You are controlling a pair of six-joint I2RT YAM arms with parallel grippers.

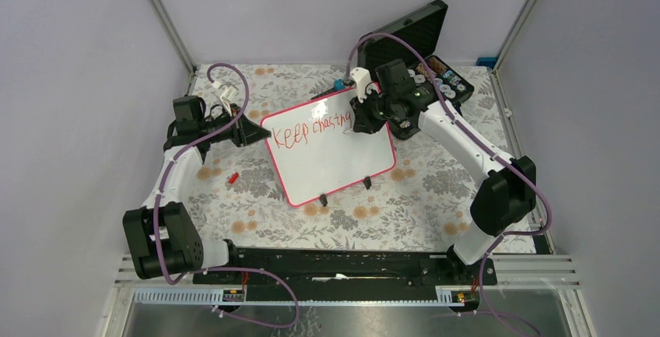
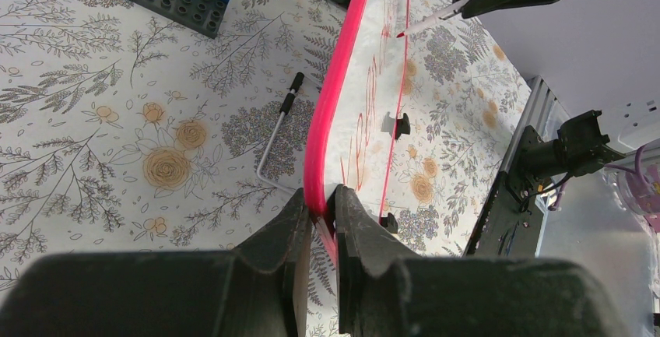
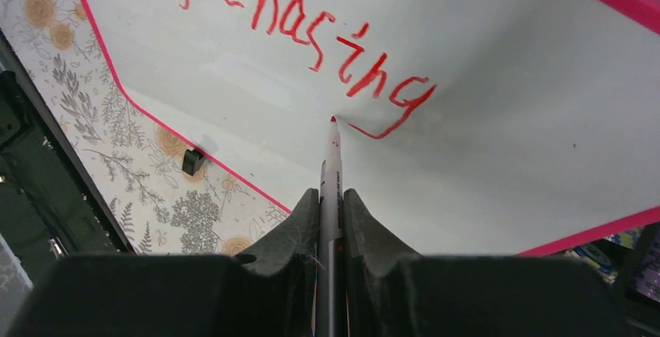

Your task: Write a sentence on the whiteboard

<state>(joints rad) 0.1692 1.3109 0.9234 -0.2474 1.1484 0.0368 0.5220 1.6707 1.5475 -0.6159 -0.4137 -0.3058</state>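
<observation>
Two words of the sentence, "Keep chasing", stand in red on the whiteboard in the middle of the flowered table.
The left gripper is closed on the board's pink edge; the right gripper grips a marker, its red tip at the board just beside the "g".

The sentence is cropped at the top.

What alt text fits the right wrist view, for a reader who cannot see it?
The right gripper holds a red-tipped marker, its tip at the whiteboard just under the red handwritten word "chasing". The board has a pink frame; a flowered table cover and one black foot show at left.
</observation>
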